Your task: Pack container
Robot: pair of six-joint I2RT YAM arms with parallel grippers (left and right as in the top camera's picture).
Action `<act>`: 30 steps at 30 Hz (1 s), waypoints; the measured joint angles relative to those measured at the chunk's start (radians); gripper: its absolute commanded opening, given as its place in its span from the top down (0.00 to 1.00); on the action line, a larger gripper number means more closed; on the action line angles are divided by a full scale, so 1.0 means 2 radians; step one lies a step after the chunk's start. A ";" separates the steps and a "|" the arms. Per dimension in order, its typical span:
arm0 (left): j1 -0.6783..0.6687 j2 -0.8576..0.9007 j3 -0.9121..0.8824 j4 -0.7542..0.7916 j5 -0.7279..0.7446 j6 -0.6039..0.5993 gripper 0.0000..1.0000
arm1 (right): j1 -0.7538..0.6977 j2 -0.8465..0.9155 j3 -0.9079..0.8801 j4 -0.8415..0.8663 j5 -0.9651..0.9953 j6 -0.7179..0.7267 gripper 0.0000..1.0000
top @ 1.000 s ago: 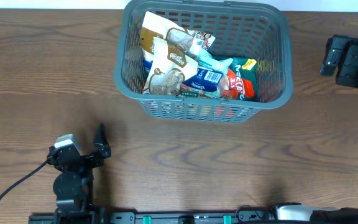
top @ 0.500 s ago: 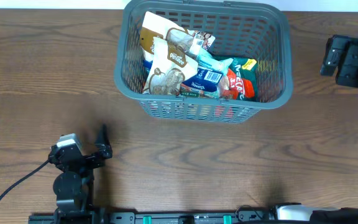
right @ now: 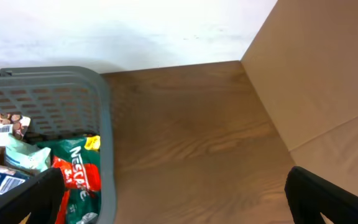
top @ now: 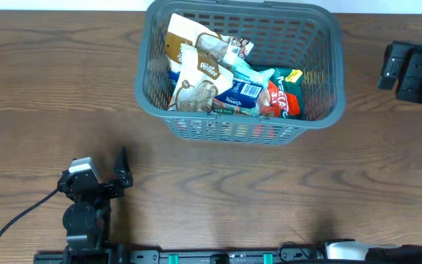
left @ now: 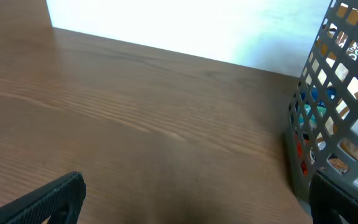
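Overhead view: basket [top: 234, 130] at the far middle of the table [top: 284, 198] holds a heap of snack packets [top: 218, 81], and I see none loose, so I judge packing done or nearly so. Left gripper [left: 194, 183] is spread, empty and well apart at near-left. Right gripper [right: 174, 177], also spread and empty, is near the basket's right end.

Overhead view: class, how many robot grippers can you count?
2. The left gripper is at bottom left; the right gripper is at the right edge. Both stand clear of the container. None looks hidden.
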 measured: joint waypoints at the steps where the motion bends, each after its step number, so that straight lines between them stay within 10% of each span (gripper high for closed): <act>1: 0.000 0.000 0.000 0.000 0.000 0.000 0.01 | 0.000 0.000 0.000 0.000 0.000 0.000 0.01; 30: 0.000 0.000 0.000 0.000 0.000 0.006 0.01 | 0.000 0.000 0.000 0.000 0.000 0.000 0.01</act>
